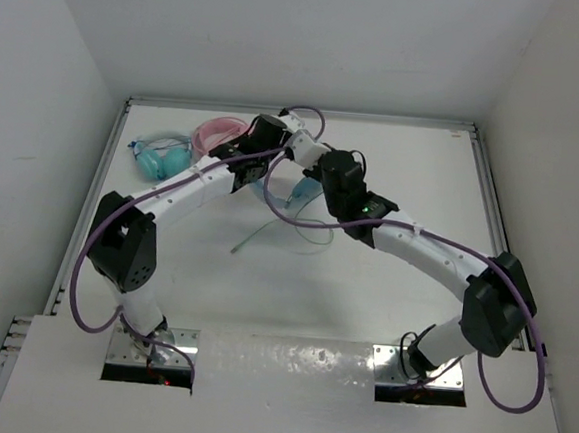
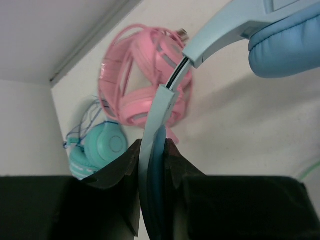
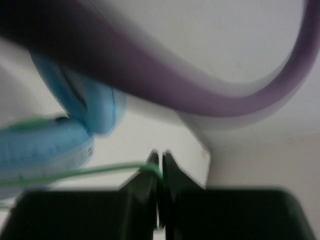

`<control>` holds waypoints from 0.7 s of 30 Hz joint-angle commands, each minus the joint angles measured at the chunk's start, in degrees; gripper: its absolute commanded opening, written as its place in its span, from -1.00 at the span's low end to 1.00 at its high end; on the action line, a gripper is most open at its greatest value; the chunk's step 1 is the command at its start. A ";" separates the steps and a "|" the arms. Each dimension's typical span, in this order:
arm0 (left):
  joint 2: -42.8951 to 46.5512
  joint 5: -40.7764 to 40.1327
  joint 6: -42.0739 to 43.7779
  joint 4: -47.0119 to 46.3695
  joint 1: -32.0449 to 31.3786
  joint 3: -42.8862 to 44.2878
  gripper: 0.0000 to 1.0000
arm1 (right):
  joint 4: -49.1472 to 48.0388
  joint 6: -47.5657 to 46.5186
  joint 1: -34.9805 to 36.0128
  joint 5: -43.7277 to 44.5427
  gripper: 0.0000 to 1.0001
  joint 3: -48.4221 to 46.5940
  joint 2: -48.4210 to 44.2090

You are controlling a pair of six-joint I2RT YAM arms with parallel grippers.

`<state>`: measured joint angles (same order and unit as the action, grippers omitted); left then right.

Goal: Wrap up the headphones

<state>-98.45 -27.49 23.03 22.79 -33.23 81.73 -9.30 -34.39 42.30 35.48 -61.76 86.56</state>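
Left jaws: closed on the blue headband [image 2: 156, 150] of the headphones [image 1: 307, 190], pads flat on both faces, grip low on the band. An earcup [image 2: 285, 45] hangs out past the pink set [image 2: 145, 85]. Going by the shadow under it, I judge the headphones are held up off the bench [image 1: 405, 155].

Right jaws: all but together, with the thin green cable [image 3: 100, 171] nipped at the very tips. From there the cable runs back to the blue earcup [image 3: 45, 145].

Position: the headphones sit just right of the pink set in the top view, a little nearer the arm bases. Loose cable [image 1: 268, 230] trails further toward the bases.

Step in hand, as I read it: winding cable round the headphones.
- I'd hold the left grip steady as the anchor.
- The right should carry the cable round with light tension; the tip pinch looks easy to lose.
- Keep each turn away from the pink set so nothing snags.
- Mind the purple hose [image 3: 200, 95] crossing the right wrist view.

Count: headphones three, being one light blue, one pink and one teal [image 1: 162, 156] just left of the pink. Green cable one. Arms two.
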 commanded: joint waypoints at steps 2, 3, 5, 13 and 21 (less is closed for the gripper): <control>6.52 -10.64 10.80 -0.71 -4.56 -0.70 -1.00 | -4.86 -1.90 -9.69 17.60 -1.00 -2.40 1.58; 6.52 -11.27 11.42 -0.73 -4.73 -0.35 -1.00 | -5.46 -2.43 -9.87 19.08 -1.00 -2.40 2.11; 6.35 -10.92 12.13 -0.03 -5.26 0.53 -1.00 | -11.33 -4.89 -11.18 20.67 -0.99 -1.88 3.17; 6.17 9.01 5.37 12.09 -5.35 3.17 -1.00 | -15.19 11.36 -19.19 -8.63 -1.00 4.77 -4.02; 5.99 17.90 5.80 12.90 -5.35 0.27 -1.00 | -29.99 4.35 -20.42 -18.70 -0.79 8.85 -6.06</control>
<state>-95.26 -17.93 21.06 24.27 -37.65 83.83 -24.49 -27.42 25.89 13.43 -50.13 80.75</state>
